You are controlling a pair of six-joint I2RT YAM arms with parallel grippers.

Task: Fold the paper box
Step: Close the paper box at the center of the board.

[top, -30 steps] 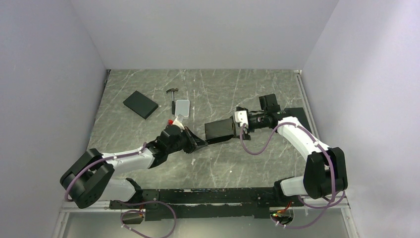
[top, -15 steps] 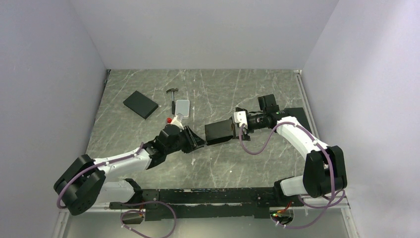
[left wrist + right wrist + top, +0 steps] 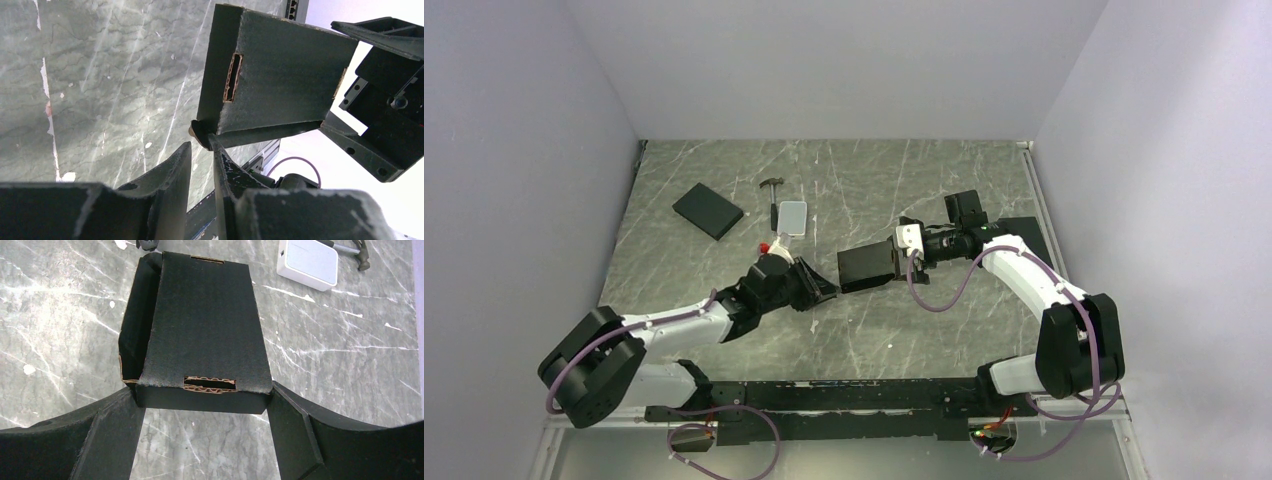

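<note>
The paper box (image 3: 867, 265) is a matte black, partly folded carton held off the table at mid-table. My right gripper (image 3: 902, 255) holds its right end. In the right wrist view the box (image 3: 200, 325) stretches away from the gripper (image 3: 200, 401), one finger pressed on each side, and a slot shows raw cardboard. My left gripper (image 3: 829, 290) sits at the box's lower left corner. From the left wrist, the box (image 3: 280, 75) hangs just above my gripper (image 3: 200, 146), whose jaws stand a narrow gap apart. Marble shows between them, and a flap edge touches the right fingertip.
A plain black slab (image 3: 708, 211) lies at the back left. A small hammer (image 3: 772, 195) and a silver-grey case (image 3: 792, 217) lie beside it, with a small red item (image 3: 767, 244) near my left wrist. Another black slab (image 3: 1027, 228) lies under the right arm.
My left gripper went from shut to slightly open at the box's corner flap, and the left arm's elbow shifted a little. The right arm and the box stayed put.
</note>
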